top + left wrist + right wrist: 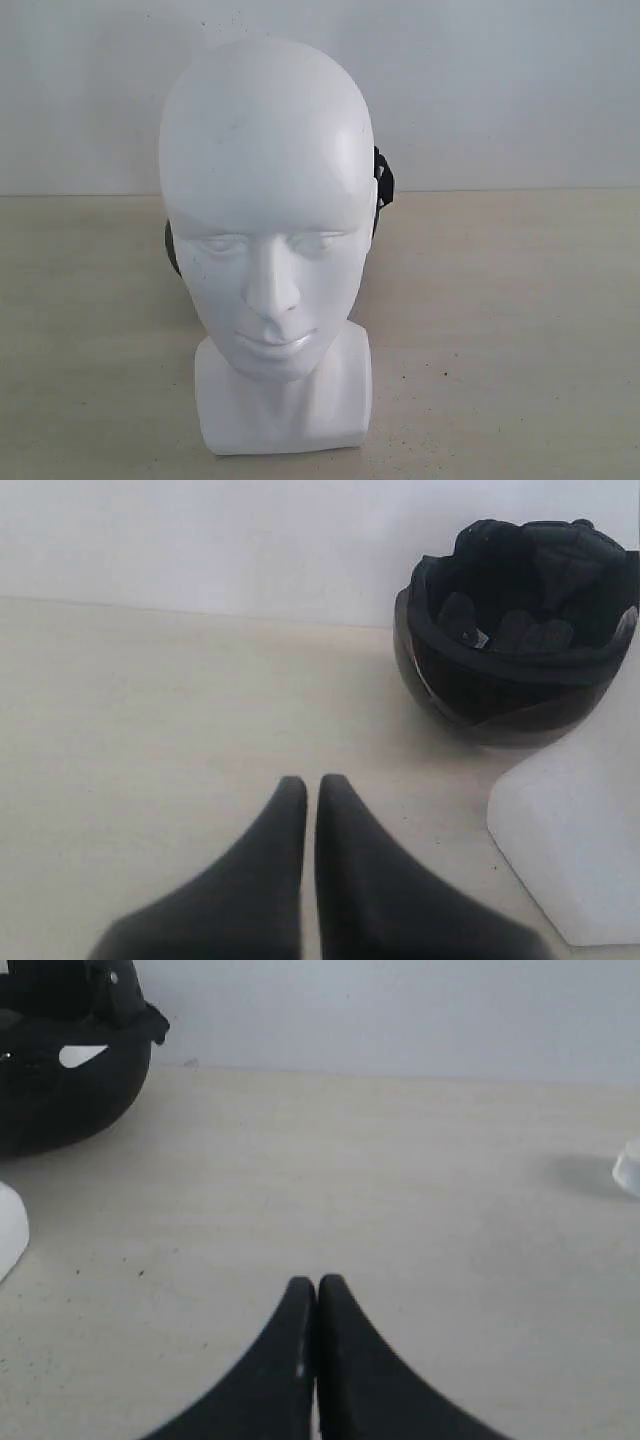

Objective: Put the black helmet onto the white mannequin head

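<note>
White mannequin head (268, 250) upright at the near middle of the tabletop (520, 330), black helmet (510, 630) resting just behind it on the far side, padded opening showing, left hand (311, 781) and right hand (317, 1281) both clenched, holding nothing

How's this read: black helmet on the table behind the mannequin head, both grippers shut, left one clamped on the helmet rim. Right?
Not quite. The left gripper is shut on nothing; the left wrist view shows it apart from the black helmet. The rest holds: helmet on the table behind the white mannequin head, right gripper shut.
</note>
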Controlling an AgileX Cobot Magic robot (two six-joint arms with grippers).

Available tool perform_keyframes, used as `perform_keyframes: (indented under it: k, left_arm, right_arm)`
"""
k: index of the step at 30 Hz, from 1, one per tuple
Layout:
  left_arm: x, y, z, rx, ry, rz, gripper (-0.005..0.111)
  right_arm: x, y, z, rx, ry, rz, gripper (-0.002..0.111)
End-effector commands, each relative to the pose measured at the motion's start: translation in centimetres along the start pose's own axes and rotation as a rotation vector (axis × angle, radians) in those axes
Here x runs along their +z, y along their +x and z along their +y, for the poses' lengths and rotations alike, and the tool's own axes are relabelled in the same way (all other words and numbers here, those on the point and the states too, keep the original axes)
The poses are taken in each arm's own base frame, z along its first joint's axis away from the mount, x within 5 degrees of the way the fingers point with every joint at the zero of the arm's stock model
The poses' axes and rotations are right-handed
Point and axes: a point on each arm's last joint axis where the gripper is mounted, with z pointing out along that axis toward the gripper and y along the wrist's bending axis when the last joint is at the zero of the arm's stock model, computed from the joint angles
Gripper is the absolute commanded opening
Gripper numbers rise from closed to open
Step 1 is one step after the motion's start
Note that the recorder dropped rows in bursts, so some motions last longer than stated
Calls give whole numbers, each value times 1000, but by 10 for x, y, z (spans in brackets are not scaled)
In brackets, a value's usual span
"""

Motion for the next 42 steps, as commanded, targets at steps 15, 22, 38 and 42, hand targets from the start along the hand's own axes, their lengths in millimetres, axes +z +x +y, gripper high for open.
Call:
perform_keyframes:
  k: [15, 22, 38, 42]
  left_arm:
    - [0, 1, 0, -8, -1, -3, 4]
    - [0, 1, 0, -8, -1, -3, 4]
    - [0, 1, 0, -8, -1, -3, 4]
    - [0, 1, 0, -8, -1, -3, 4]
  right_arm:
    - [-5, -28, -1, -53, 21, -312, 0]
    - [-12, -53, -2, -35, 22, -384, 0]
    - [3, -101, -4, 170, -21, -427, 0]
    - [9, -99, -2, 148, -25, -385, 0]
